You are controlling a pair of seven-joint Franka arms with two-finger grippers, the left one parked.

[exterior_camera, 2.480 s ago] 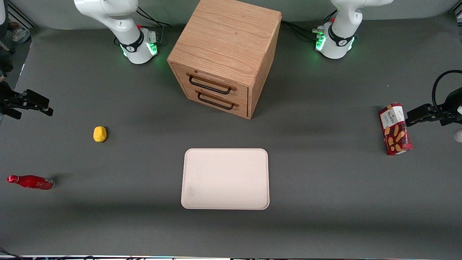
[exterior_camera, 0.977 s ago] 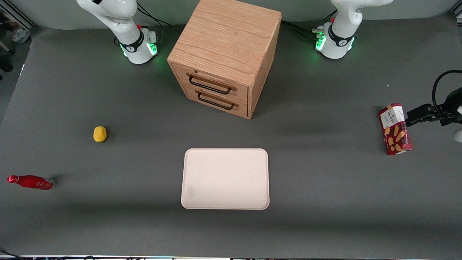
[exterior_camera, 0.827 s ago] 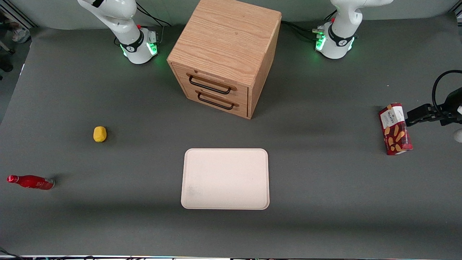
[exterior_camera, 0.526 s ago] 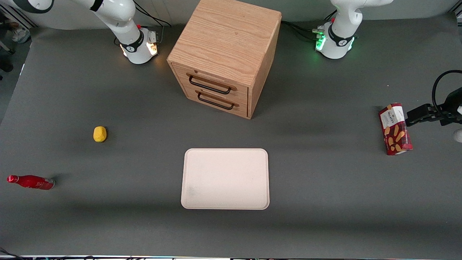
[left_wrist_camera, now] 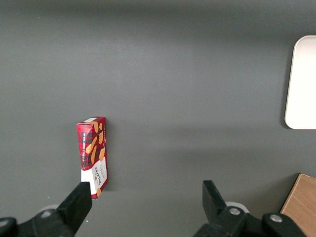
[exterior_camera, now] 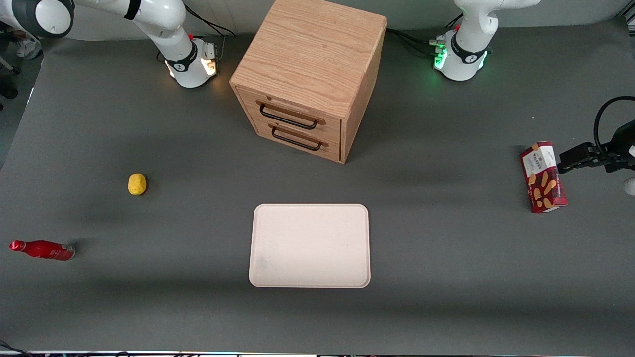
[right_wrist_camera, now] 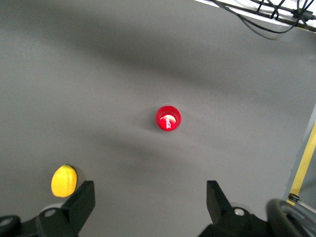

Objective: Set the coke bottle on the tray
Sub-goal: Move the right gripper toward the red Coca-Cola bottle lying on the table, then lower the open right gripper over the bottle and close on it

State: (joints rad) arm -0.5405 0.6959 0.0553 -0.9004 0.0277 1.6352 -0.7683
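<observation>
– Why does the coke bottle (exterior_camera: 42, 250) look like a mere red disc from the wrist?
– We judge that it stands upright on the surface (exterior_camera: 446, 258), and the right arm's claw (right_wrist_camera: 148, 207) hangs high over it looking straight down, so we see only its cap (right_wrist_camera: 168, 118). Its fingers (right_wrist_camera: 79, 203) are spread wide apart and hold nothing.
– So where is the bottle relative to the claw?
– Well below it and a little off the line between the fingers, so we think the claw needs a small shift before descending. Nothing touches the bottle.
– And on the surface?
– With twelve o'clock pointing away from the front camera, the bottle sits at nine o'clock from the tray (exterior_camera: 310, 245), well apart, at the working arm's end. A yellow lump (exterior_camera: 137, 184) lies at two o'clock from the bottle. The tray is bare, so we judge the task barely begun
</observation>
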